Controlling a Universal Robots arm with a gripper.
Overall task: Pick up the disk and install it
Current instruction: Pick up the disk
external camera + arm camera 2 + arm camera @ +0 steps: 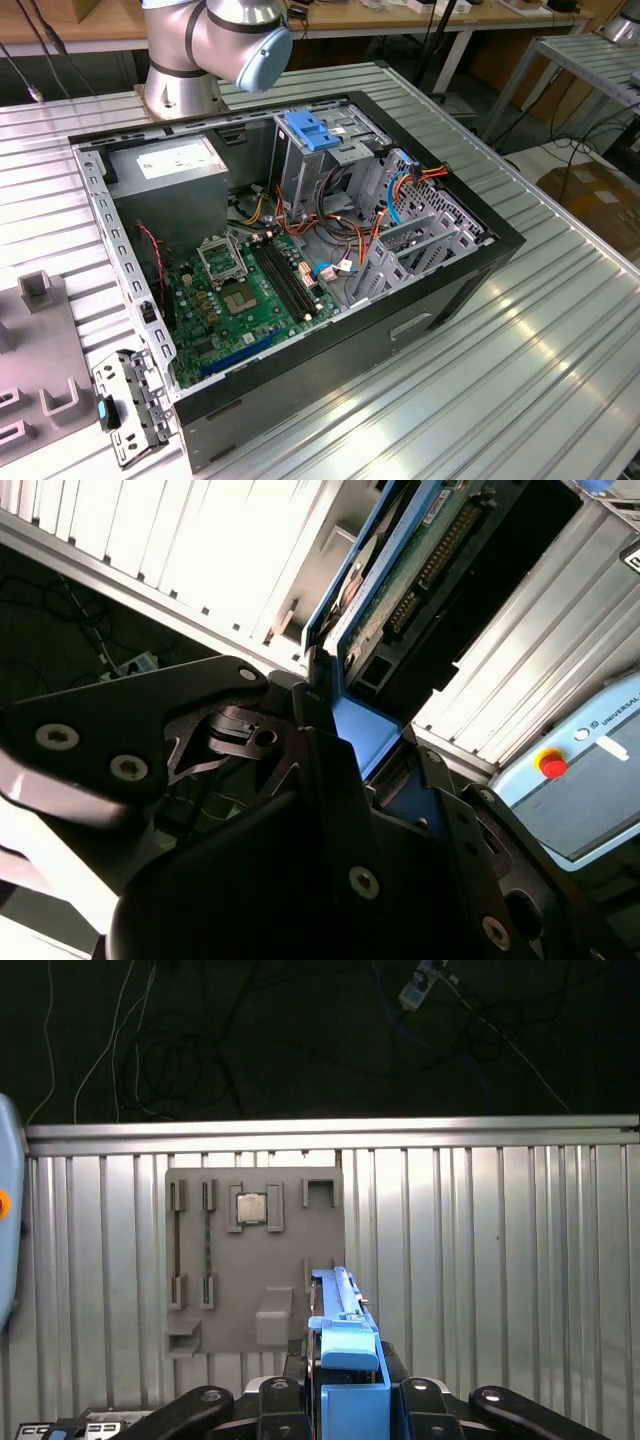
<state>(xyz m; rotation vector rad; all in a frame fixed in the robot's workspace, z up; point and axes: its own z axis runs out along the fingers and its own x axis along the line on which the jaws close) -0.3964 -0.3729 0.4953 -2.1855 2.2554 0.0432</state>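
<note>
The disk [345,1355] stands edge-on between the fingers of my gripper [345,1405], its blue plastic frame toward the camera in the first wrist view. In the second wrist view the disk [400,590] shows its green circuit board and blue frame edge, rising out of the gripper [365,735], which is shut on it. The disk hangs above the ribbed metal table [480,1260], over a grey fixture plate [255,1260]. In the exterior view the arm's joint [225,35] is behind the open computer case [300,250].
The case holds a green motherboard [240,300], a grey power supply box [175,175], a drive cage with a blue latch [315,130] and loose cables. The fixture plate carries a processor chip [250,1207]. A pendant with a red button [552,763] lies beside the table.
</note>
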